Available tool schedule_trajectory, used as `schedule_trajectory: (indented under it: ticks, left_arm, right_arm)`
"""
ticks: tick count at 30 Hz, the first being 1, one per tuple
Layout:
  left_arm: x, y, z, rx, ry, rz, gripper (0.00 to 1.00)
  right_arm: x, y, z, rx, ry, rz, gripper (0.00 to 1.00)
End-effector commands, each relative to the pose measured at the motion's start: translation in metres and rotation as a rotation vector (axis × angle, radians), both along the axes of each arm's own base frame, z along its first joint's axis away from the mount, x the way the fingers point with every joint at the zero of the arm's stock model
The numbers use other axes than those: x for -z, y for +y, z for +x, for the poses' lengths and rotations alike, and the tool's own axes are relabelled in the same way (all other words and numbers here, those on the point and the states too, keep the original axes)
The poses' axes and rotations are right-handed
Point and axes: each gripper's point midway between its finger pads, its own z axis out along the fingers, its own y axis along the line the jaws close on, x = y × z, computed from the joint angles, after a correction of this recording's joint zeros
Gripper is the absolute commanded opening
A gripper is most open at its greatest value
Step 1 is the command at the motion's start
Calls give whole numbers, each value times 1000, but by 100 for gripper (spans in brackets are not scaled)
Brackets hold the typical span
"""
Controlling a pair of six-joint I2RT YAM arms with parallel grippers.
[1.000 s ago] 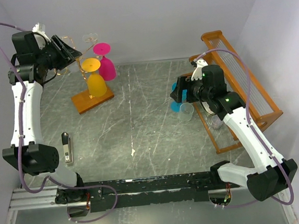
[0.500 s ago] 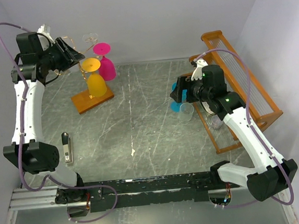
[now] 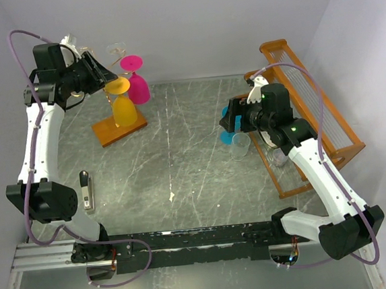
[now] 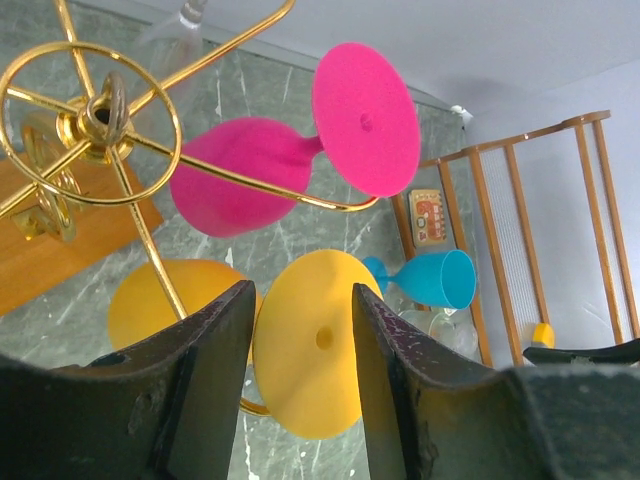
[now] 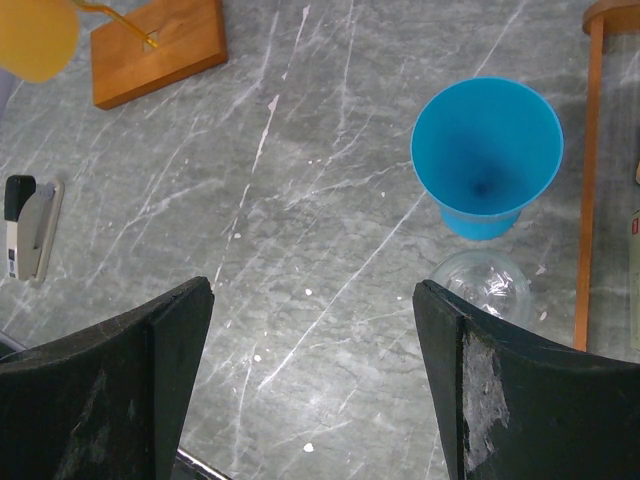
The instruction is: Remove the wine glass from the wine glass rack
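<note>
Left gripper (image 4: 302,300) half-open at the yellow glass (image 4: 312,352), hung on the rack (image 3: 119,131), seemingly untouched. We square on its stem, close softly, slide it off. Right gripper (image 5: 312,300) wide, empty.

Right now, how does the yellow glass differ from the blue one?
The yellow glass hangs upside down on the gold rack; the blue glass stands mouth up on the table. The yellow glass is far left, the blue glass right, beside a clear glass. Both are opaque, stemmed.
</note>
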Motion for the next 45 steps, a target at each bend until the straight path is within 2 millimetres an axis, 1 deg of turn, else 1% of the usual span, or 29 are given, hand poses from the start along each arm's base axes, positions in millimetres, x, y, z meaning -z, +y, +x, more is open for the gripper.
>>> schedule_trajectory:
  ticks: [1,5,11,19,24,28,45]
  left_arm:
    - [8,-2,-8,0,15,23,55]
    - [11,-1,-11,-4,26,37,57]
    - [4,3,-19,-16,13,62,54]
    - [8,4,-21,-20,32,67,43]
    - [6,5,-23,-31,34,68,36]
    - [3,4,-24,-36,36,50,26]
    - [-18,-9,-32,-13,14,-82,13]
  right_arm:
    - [-9,1,-2,-7,-33,14,82]
    - [-9,2,-3,-11,-35,18,82]
    - [-10,0,-3,-6,-40,17,82]
    - [-12,1,-5,-7,-40,26,82]
    - [-13,1,-6,-6,-42,27,82]
    - [-13,1,-6,-7,-40,30,82]
    - [-11,0,-7,-4,-39,29,82]
